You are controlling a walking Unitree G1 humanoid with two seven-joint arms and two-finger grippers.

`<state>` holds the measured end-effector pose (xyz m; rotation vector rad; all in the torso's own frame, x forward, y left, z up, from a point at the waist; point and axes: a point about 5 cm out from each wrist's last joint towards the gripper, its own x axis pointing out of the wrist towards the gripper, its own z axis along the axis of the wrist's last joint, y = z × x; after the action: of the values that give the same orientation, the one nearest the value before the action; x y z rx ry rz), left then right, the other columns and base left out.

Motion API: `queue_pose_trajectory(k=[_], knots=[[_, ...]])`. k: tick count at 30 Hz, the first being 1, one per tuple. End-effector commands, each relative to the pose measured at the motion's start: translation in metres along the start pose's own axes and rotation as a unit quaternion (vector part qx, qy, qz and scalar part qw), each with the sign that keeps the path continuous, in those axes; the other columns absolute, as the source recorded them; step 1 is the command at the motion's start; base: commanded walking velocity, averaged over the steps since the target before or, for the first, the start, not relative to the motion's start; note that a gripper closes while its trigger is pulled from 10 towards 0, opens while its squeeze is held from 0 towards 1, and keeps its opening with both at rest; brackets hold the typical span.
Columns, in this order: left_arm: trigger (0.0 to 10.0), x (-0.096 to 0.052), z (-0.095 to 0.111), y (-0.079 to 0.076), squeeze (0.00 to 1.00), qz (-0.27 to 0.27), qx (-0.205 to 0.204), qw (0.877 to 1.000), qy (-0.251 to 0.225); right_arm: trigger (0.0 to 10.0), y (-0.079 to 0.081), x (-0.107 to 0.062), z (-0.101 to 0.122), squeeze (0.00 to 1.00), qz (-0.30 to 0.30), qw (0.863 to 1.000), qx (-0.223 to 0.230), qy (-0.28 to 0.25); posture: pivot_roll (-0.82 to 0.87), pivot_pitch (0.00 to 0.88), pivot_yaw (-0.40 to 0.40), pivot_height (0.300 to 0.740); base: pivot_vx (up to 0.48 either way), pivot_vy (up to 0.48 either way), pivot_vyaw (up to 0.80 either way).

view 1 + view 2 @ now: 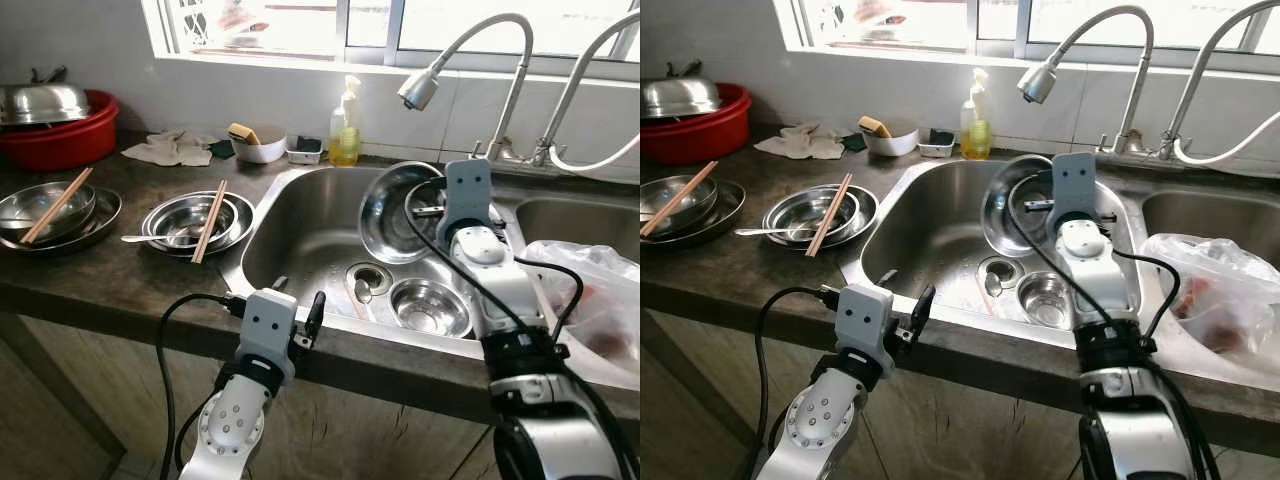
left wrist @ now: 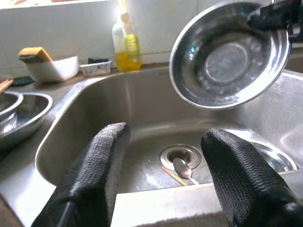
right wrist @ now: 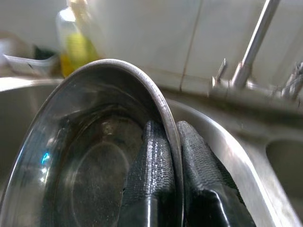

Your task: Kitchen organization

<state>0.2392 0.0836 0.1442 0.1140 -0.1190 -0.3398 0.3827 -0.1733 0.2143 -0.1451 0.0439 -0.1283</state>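
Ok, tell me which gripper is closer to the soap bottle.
Right. The right gripper, clamped on a steel bowl's rim, is over the sink, nearer the soap bottle. The left gripper hangs open at the counter's front edge.

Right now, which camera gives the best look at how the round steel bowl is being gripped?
The right wrist view: it shows the right hand pinching the round steel bowl's rim, one finger inside, one outside. The left wrist view shows the bowl's whole inside, tilted over the sink; in the eye views the wrist partly hides the grip.
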Motion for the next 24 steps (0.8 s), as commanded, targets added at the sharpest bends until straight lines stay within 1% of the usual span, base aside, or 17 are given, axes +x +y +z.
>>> queue_pose_trajectory(k=[1,2,3,5,7,10,13,16,17,18,19,20,21,24], knots=[[10.0,-0.002,0.005,0.000,0.00,0.006,-0.001,1.000,-0.005,10.0,-0.002,0.006,-0.006,0.00,-0.003,0.999,0.008,0.031,0.09,0.050,-0.056,0.740,0.000,0.000,0.00],[10.0,-0.002,0.006,-0.001,0.00,0.005,-0.001,1.000,-0.004,10.0,-0.003,0.008,-0.010,0.00,-0.003,0.999,0.007,0.048,0.09,0.054,-0.055,0.740,0.000,0.000,0.00],[10.0,-0.004,0.007,-0.001,0.00,0.005,-0.003,1.000,-0.004,10.0,-0.004,0.010,-0.017,0.00,-0.006,0.998,0.015,0.069,0.09,0.069,-0.053,0.740,0.000,0.000,0.00],[10.0,-0.006,0.007,-0.002,0.00,0.004,-0.004,1.000,-0.003,10.0,-0.005,0.012,-0.022,0.00,-0.009,0.997,0.015,0.082,0.09,0.080,-0.053,0.740,0.000,0.000,0.00],[10.0,-0.009,0.008,-0.003,0.00,0.001,-0.006,1.000,0.000,10.0,-0.005,0.014,-0.030,0.00,-0.007,0.994,0.028,0.108,0.10,0.092,-0.048,0.740,0.000,0.000,0.00],[10.0,-0.013,0.009,-0.004,0.00,-0.001,-0.006,1.000,0.004,10.0,-0.004,0.014,-0.035,0.00,-0.004,0.992,0.033,0.124,0.10,0.113,-0.047,0.740,0.000,0.000,0.00],[10.0,-0.015,0.009,-0.003,0.00,-0.003,-0.005,1.000,0.011,10.0,-0.002,0.013,-0.045,0.00,0.005,0.988,0.026,0.149,0.10,0.134,-0.047,0.740,0.000,0.000,0.00],[10.0,-0.017,0.010,-0.003,0.00,-0.003,-0.007,1.000,0.014,10.0,0.000,0.012,-0.050,0.00,0.011,0.987,0.024,0.161,0.11,0.143,-0.045,0.740,0.000,0.000,0.00],[10.0,-0.018,0.010,-0.003,0.00,-0.003,-0.007,1.000,0.016,10.0,0.001,0.012,-0.052,0.05,0.013,0.986,0.023,0.165,0.11,0.147,-0.046,0.740,0.000,0.000,0.00],[10.0,-0.019,0.010,-0.003,0.00,-0.004,-0.007,1.000,0.016,10.0,0.001,0.012,-0.053,0.05,0.013,0.986,0.022,0.166,0.11,0.148,-0.046,0.740,0.000,0.000,0.00],[10.0,-0.019,0.010,-0.003,0.00,-0.004,-0.007,1.000,0.017,10.0,0.002,0.012,-0.054,0.86,0.016,0.985,0.023,0.168,0.11,0.149,-0.045,0.740,0.000,0.000,0.00],[10.0,-0.019,0.010,-0.003,0.00,-0.004,-0.007,1.000,0.017,10.0,0.002,0.012,-0.054,0.86,0.016,0.985,0.023,0.168,0.11,0.149,-0.045,0.740,0.000,0.000,0.00],[10.0,-0.019,0.010,-0.003,0.00,-0.004,-0.006,1.000,0.018,10.0,0.003,0.012,-0.054,1.00,0.019,0.985,0.025,0.170,0.11,0.149,-0.045,0.740,0.000,0.000,0.00],[10.0,-0.019,0.009,-0.002,0.00,-0.003,-0.005,1.000,0.022,10.0,0.003,0.011,-0.054,1.00,0.018,0.985,0.030,0.166,0.11,0.146,-0.043,0.740,0.000,0.000,0.00]])
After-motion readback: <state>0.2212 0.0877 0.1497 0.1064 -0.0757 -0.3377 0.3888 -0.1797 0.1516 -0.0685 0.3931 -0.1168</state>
